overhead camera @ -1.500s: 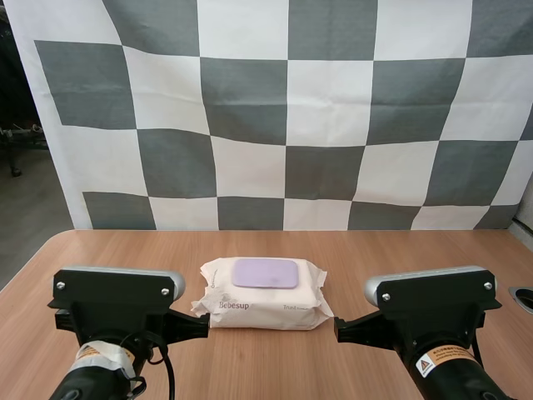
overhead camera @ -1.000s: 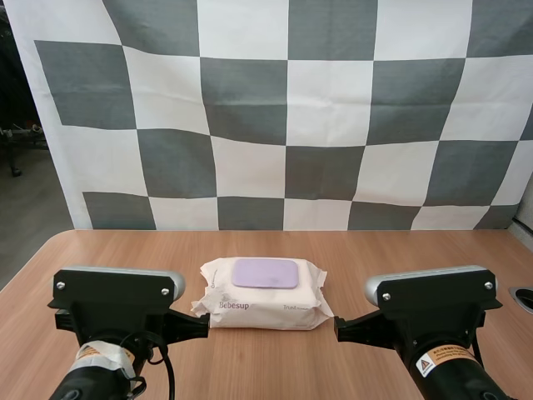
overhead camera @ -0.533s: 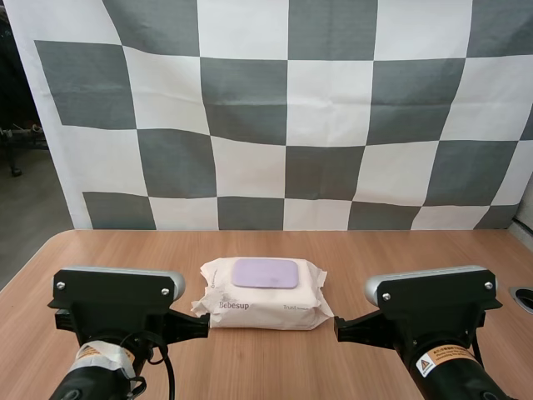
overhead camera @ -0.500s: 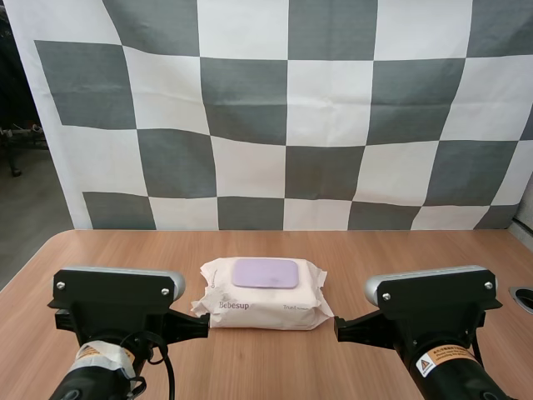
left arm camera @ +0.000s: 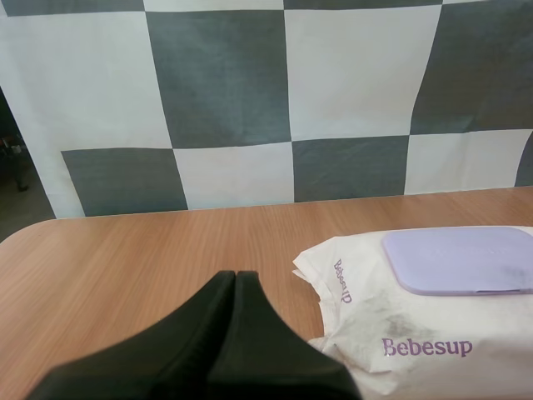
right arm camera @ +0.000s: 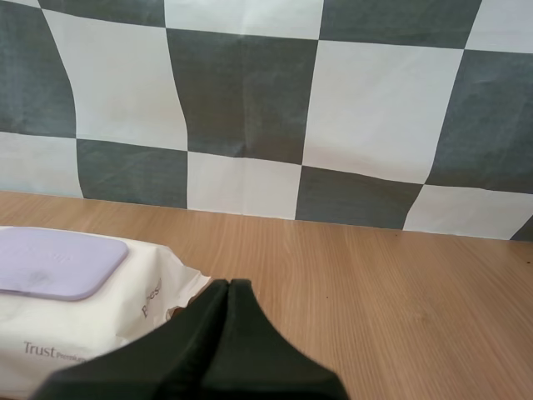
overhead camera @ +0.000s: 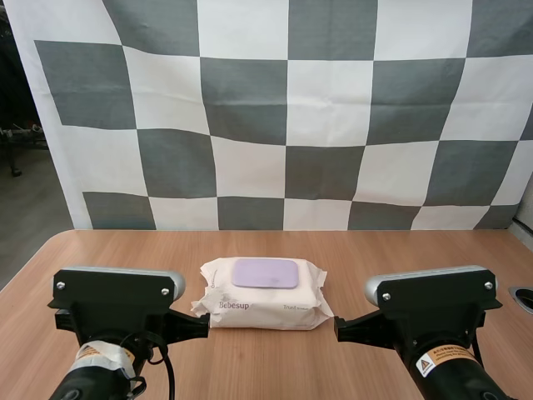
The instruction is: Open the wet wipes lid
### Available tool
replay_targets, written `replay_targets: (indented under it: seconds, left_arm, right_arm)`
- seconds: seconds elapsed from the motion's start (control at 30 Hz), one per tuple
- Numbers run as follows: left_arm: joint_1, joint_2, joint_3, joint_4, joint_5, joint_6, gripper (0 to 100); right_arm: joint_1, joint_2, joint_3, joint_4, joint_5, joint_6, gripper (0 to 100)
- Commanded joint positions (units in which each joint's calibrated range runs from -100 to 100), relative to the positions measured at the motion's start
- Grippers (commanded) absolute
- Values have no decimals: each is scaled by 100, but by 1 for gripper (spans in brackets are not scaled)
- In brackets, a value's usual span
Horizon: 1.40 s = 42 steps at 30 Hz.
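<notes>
A cream pack of wet wipes (overhead camera: 262, 293) lies flat in the middle of the wooden table (overhead camera: 350, 250), its lilac lid (overhead camera: 265, 272) down flat on top. Both arms sit near the table's front edge, one on each side of the pack. In the left wrist view my left gripper (left arm camera: 235, 277) is shut into one dark wedge, just left of the pack (left arm camera: 416, 333) and short of its lid (left arm camera: 462, 260). My right gripper (right arm camera: 228, 286) is shut too, by the pack's (right arm camera: 92, 325) right end, with the lid (right arm camera: 54, 263) beyond it.
A round hole (overhead camera: 522, 297) is cut in the table near the right edge. Bare wood surrounds the pack on all sides, and the table's rounded left corner (left arm camera: 33, 229) lies beyond my left gripper.
</notes>
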State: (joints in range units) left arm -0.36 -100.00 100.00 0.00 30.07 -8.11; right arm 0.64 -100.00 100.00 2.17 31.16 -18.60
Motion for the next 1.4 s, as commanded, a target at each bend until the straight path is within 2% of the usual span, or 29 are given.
replay_targets:
  seconds: [0.0, 0.9, 1.1, 1.27, 1.37]
  left_arm:
    - [1, 0, 0, 0, -12, 4, 1]
    - [1, 0, 0, 0, -129, 4, 1]
    - [1, 0, 0, 147, -1142, 4, 1]
    - [1, 0, 0, 147, -2471, 4, 1]
    - [1, 0, 0, 147, -3385, 4, 1]
  right_arm:
    - [1, 0, 0, 5, -10, 3, 0]
    - [1, 0, 0, 5, -10, 3, 0]
    - [1, 0, 0, 5, -10, 3, 0]
    - [1, 0, 0, -45, -139, 3, 0]
    - [1, 0, 0, -287, -1468, 3, 0]
